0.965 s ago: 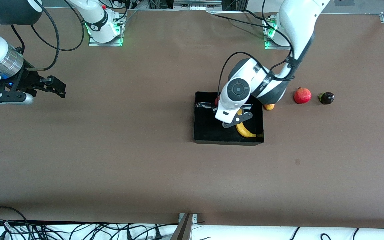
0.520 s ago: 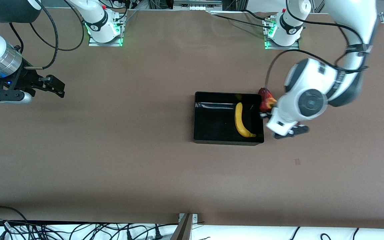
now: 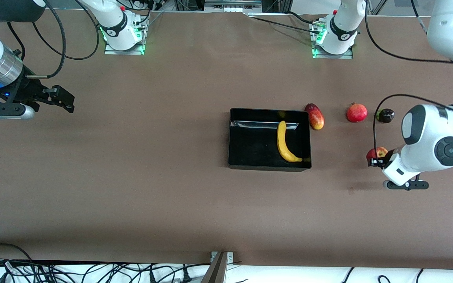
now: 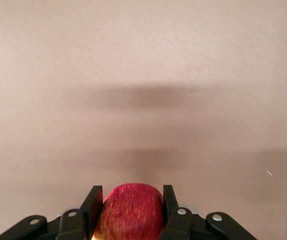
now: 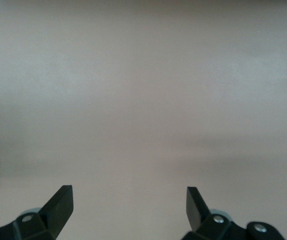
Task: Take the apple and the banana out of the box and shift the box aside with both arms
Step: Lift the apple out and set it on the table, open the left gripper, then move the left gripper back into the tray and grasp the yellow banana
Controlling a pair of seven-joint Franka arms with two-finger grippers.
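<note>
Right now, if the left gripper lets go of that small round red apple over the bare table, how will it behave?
The small round red apple would likely roll: it is round, and the brown table under it shows no rim. It looks stiff, sitting unsquashed in the left gripper. Its skin looks smooth, so it may be slippery.

The left gripper [image 3: 376,159], clamped on the apple [image 3: 376,152], swings away from over the box [image 3: 234,137], where the banana [image 3: 284,142] now shows uncovered, toward the left arm's end of the table [image 3: 171,188].
</note>
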